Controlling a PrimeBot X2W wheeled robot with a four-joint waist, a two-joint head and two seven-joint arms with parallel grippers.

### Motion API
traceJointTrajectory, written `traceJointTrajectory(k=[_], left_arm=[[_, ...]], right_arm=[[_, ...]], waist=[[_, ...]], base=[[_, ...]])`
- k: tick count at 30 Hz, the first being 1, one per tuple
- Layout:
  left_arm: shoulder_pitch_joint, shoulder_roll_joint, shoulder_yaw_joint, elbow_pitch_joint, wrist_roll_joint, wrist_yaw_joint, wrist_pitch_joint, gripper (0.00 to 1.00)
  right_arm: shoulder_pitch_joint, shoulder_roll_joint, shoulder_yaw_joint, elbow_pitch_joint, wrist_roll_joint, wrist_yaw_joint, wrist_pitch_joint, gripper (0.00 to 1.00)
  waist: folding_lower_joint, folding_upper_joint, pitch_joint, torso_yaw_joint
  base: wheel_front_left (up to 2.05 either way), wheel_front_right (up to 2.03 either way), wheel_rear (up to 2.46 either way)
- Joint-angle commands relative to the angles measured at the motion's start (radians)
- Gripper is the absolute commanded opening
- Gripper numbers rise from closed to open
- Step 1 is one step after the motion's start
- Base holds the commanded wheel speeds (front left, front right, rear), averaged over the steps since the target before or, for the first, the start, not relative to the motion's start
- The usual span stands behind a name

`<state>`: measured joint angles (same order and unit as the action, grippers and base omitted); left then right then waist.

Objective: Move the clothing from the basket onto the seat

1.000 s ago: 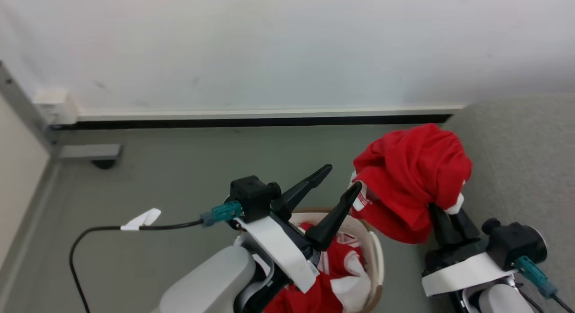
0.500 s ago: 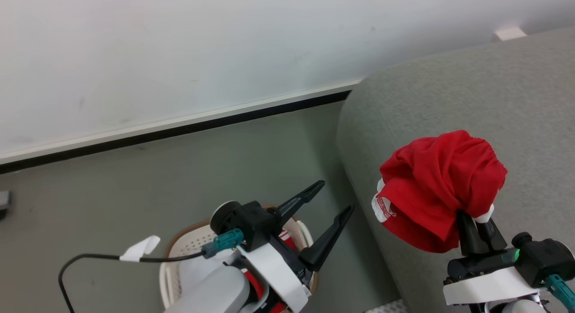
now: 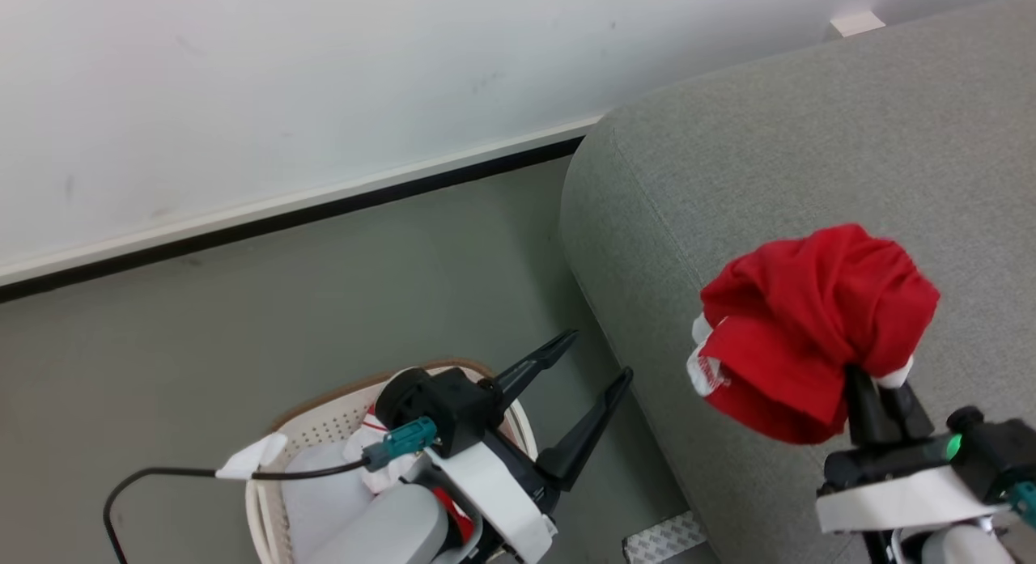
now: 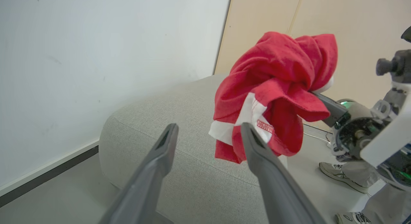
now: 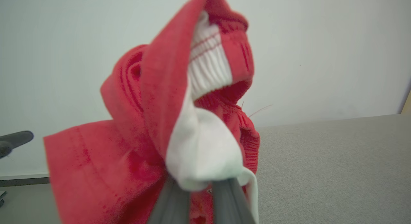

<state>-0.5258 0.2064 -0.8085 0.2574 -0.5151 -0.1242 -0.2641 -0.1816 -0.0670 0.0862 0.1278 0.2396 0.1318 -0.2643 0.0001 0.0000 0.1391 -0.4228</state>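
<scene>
1. One red garment (image 3: 809,329), bunched up, hanging just above the seat (image 3: 809,143) near its rounded end.
2. One basket (image 3: 324,422) on the floor beside the seat; a sliver of red fabric (image 3: 457,511) inside, perhaps a second piece, mostly hidden.
3. Right gripper (image 3: 881,398): clenched on the red garment's white trim.
4. Left gripper (image 3: 599,354): fingers spread wide, touching nothing, beside the seat.

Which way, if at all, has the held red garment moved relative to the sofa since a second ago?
Yes. The red garment in the right gripper has moved from the edge of the sofa to over its seat.
</scene>
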Motion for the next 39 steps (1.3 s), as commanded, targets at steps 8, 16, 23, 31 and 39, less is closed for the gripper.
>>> traceJointTrajectory(k=[8,16,23,31,39], left_arm=[[-0.042,0.057,-0.001,-0.025,0.002,-0.006,0.004,1.00],[-0.119,0.154,0.012,-0.107,-0.005,-0.007,0.023,1.00],[-0.152,0.241,0.045,-0.173,-0.007,-0.006,0.036,1.00],[-0.166,0.264,0.063,-0.209,-0.004,0.005,0.029,1.00],[-0.141,0.253,0.070,-0.184,-0.021,0.007,0.016,1.00]], right_arm=[[-0.201,-0.040,-0.115,0.079,0.111,-0.002,0.000,0.00],[-0.425,-0.153,-0.246,0.202,0.144,-0.002,0.000,0.00],[-0.647,-0.255,-0.368,0.364,0.164,-0.002,0.018,0.00],[-0.834,-0.352,-0.502,0.584,-0.001,-0.002,0.127,0.00],[-0.831,-0.340,-0.566,0.724,-0.263,-0.002,0.372,0.99]], waist=[[-0.0001,0.0000,0.144,0.054],[-0.0001,0.0000,0.348,0.147],[-0.0001,0.0000,0.488,0.214],[-0.0001,0.0000,0.558,0.280],[-0.0001,0.0000,0.518,0.291]], base=[[0.00,0.00,0.00],[0.00,0.00,0.00],[0.00,0.00,0.00],[0.00,0.00,0.00],[0.00,0.00,0.00]])
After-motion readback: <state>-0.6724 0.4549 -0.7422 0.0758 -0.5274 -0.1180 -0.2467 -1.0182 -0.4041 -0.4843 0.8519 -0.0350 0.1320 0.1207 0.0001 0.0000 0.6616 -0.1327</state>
